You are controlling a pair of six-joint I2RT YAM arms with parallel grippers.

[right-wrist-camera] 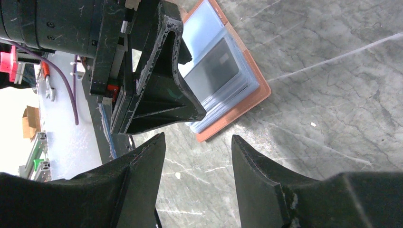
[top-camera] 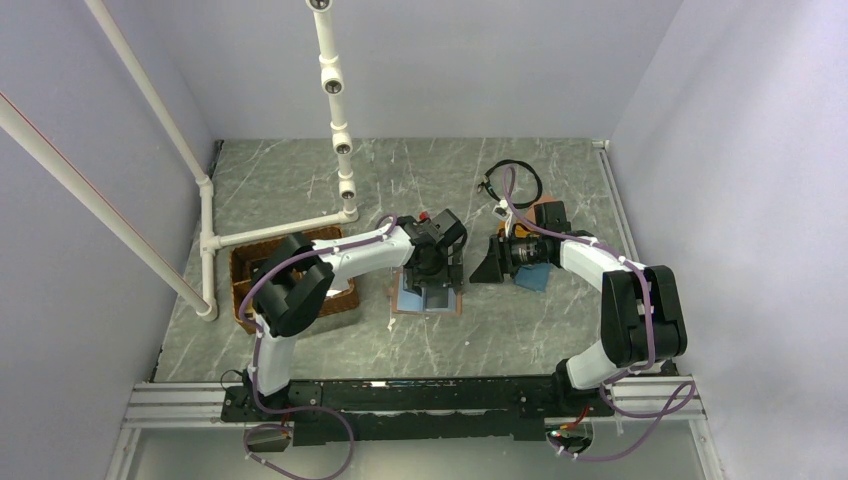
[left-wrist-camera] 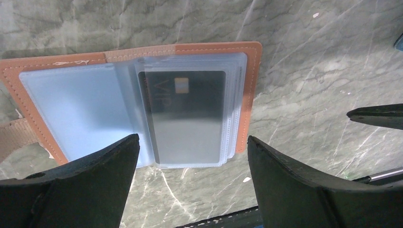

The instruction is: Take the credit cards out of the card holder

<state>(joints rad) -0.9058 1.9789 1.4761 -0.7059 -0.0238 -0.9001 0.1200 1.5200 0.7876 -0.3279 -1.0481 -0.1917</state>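
Right now the salmon card holder point(left-wrist-camera: 247, 95) lies open on the desk point(left-wrist-camera: 309, 71), a grey credit card point(left-wrist-camera: 190, 114) inside its clear sleeve point(left-wrist-camera: 233, 80). Above it the left tool point(left-wrist-camera: 192, 138) hangs released; the right tool point(right-wrist-camera: 197, 137) nearby gapes empty too.

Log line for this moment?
card holder: lying open; card: not removed; left gripper: jaws open, above card; right gripper: jaws open, empty

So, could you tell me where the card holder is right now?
In the top view the card holder lies open on the table near centre, directly under the left gripper, between the brown basket and the right gripper.
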